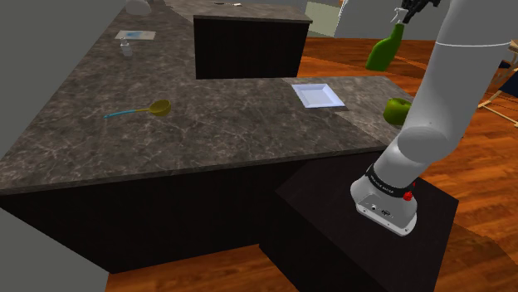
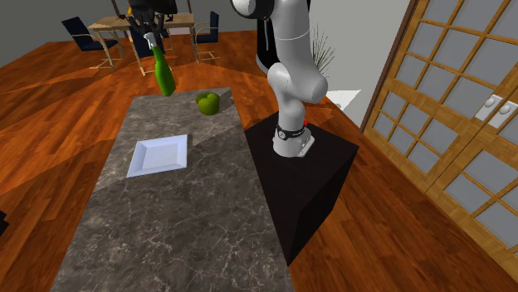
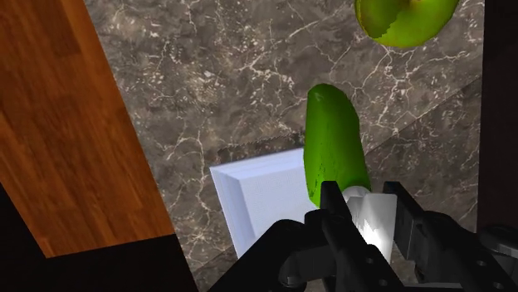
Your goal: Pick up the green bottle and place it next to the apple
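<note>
A wooden floor (image 2: 50, 99) in warm reddish brown spreads around everything. On it stands a long desk (image 1: 249, 124) with a dark grey, white-veined marble top and black sides. A black box, the stand (image 2: 315, 174), sits against the desk's side and carries a white arm (image 2: 290, 58) with dark joints. The arm rises from the stand and reaches over the end of the desk that is farthest away in the second exterior view.

A square white plate (image 2: 159, 155) lies flat on the desk, well apart from the stand. The black jaws are clenched on the pale neck of a green bottle (image 3: 334, 149), grasping it firmly from both sides. The bottle hangs tilted in the air, clear of the desk top. In the wrist view its body lies over the marble between the plate and a green apple (image 3: 404, 17), with its base pointing toward the apple. The apple rests on the desk near that far end, close to the edge beside the stand. A small yellow-green spoon (image 1: 141, 109) with a blue handle lies on the marble toward the shoulder view's left, well apart from the plate.
</note>
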